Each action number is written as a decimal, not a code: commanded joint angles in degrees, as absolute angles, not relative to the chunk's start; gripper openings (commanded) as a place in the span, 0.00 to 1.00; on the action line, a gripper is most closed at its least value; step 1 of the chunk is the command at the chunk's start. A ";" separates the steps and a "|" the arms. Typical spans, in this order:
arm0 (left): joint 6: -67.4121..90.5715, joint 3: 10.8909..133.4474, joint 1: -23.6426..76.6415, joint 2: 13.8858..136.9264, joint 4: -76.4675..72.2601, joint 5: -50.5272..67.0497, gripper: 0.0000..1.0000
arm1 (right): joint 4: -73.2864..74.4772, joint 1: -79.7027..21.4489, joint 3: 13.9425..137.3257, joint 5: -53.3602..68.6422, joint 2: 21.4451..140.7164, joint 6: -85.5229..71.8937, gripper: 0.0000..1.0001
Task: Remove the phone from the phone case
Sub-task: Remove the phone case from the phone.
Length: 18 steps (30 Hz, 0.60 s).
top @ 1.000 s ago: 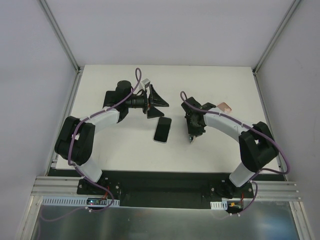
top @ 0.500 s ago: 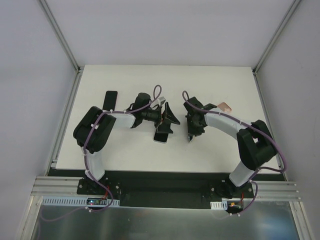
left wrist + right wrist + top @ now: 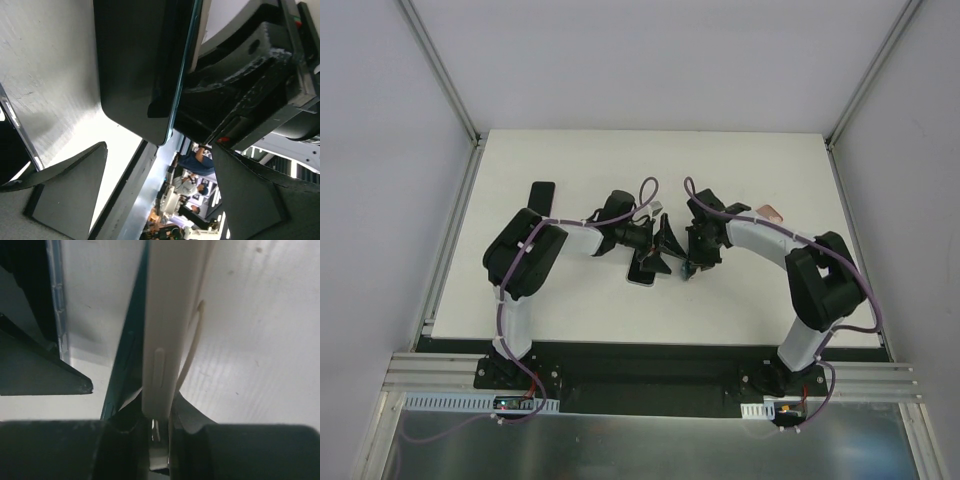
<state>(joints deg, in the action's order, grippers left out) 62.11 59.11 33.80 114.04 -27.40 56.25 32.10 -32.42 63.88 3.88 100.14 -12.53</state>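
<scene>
Clamped on edge in the narrowed right end effector [image 3: 691,266]: one white phone case [image 3: 162,330], dark phone [image 3: 135,60] inside, just right of the wide-spread left end effector [image 3: 668,250]. One second phone [image 3: 640,275] flat on the desk [image 3: 770,300], just near-left.

Overhead shot is bright and even, lit from above, with only soft, short shadows on the white bench [image 3: 580,300]. The left wrist cam is mostly dark up close. The phone's edges and the strip at bottom centre look sharp. The right wrist cam is all soft focus, with the phone case [image 3: 160,315] washed-out white and the bottom edge black.
</scene>
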 commanded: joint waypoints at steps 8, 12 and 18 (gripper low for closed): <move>46.50 65.74 36.12 114.17 -10.73 49.84 0.79 | 9.40 -34.63 58.98 19.86 112.15 -16.87 0.01; 44.04 66.79 36.82 113.99 -7.92 47.38 0.73 | 10.28 -34.54 58.71 20.56 110.74 -16.96 0.01; 37.19 70.65 39.02 113.03 0.26 41.41 0.65 | 13.71 -34.28 57.05 21.00 106.70 -15.91 0.01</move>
<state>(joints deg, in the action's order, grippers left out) 44.18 66.65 36.23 114.26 -6.35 46.28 23.70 -31.57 60.90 10.44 102.13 -14.98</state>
